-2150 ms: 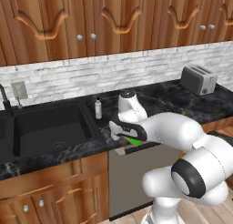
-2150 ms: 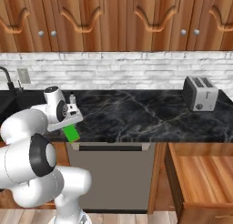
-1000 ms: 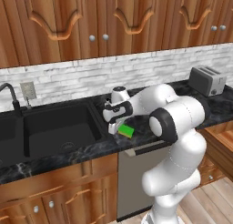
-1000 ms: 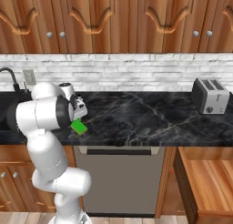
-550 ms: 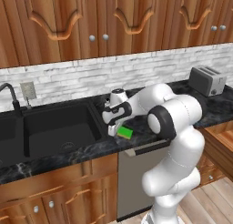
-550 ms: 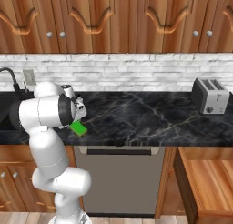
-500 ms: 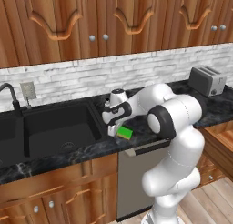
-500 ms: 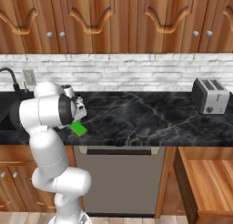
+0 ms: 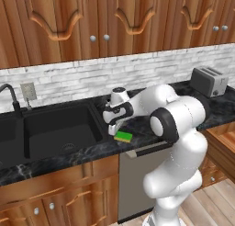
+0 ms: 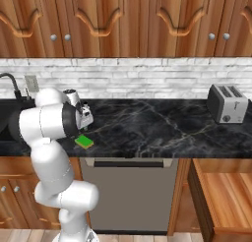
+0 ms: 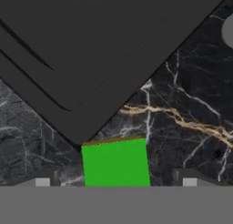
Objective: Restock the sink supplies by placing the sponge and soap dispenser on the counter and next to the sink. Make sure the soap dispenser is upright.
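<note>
The green sponge (image 9: 123, 137) (image 10: 84, 141) lies flat on the black counter (image 9: 87, 150) (image 10: 147, 123), just right of the sink (image 9: 59, 128). My gripper (image 9: 113, 128) (image 10: 81, 132) hovers right over it, pointing down. In the hand view the sponge (image 11: 116, 163) sits between the two wide-apart fingertips (image 11: 43, 182) with a gap on either side, close to the sink's corner (image 11: 91, 45). The gripper (image 11: 116, 182) is open and holds nothing. A pale grey round shape (image 11: 229, 32) at the hand view's right edge may be the soap dispenser; I cannot tell.
A silver toaster (image 9: 209, 80) (image 10: 226, 103) stands far right on the counter. The curved black faucet (image 9: 10, 97) rises at the sink's back left. Wooden wall cabinets hang above, and a dishwasher front (image 10: 128, 192) sits below the counter.
The sponge has come down slightly onto the counter by the sink. The jaws have spread wide and let it go.
</note>
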Tool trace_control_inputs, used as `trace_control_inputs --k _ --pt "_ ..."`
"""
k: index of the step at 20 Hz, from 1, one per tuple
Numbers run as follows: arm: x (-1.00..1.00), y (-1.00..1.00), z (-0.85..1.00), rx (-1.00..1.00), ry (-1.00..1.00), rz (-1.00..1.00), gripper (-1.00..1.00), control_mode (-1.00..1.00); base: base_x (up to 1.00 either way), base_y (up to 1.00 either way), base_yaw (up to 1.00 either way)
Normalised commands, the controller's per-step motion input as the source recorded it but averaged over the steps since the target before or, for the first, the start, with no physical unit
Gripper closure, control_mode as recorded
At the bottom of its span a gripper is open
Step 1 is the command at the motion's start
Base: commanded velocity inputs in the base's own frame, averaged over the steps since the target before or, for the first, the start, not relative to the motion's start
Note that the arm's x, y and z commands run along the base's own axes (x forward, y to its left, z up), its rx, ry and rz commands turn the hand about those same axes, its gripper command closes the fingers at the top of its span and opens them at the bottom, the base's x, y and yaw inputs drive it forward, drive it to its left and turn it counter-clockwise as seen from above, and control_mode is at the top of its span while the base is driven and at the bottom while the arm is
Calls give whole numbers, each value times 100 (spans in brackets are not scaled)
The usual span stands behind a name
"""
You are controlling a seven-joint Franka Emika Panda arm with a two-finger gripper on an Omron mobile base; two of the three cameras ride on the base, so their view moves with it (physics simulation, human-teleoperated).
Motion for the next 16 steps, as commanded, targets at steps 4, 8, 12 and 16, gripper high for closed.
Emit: trace_control_inputs --k 4,8,12,16 --pt "-45 -9 50 2 -10 -1 -100 -100 0 0 0" --pt "-64 -12 36 6 -15 -5 -100 -100 0 0 0" --pt "-88 -23 22 10 -26 -7 -100 -100 0 0 0" --pt "-81 -19 39 15 -37 -2 -100 -100 0 0 0"
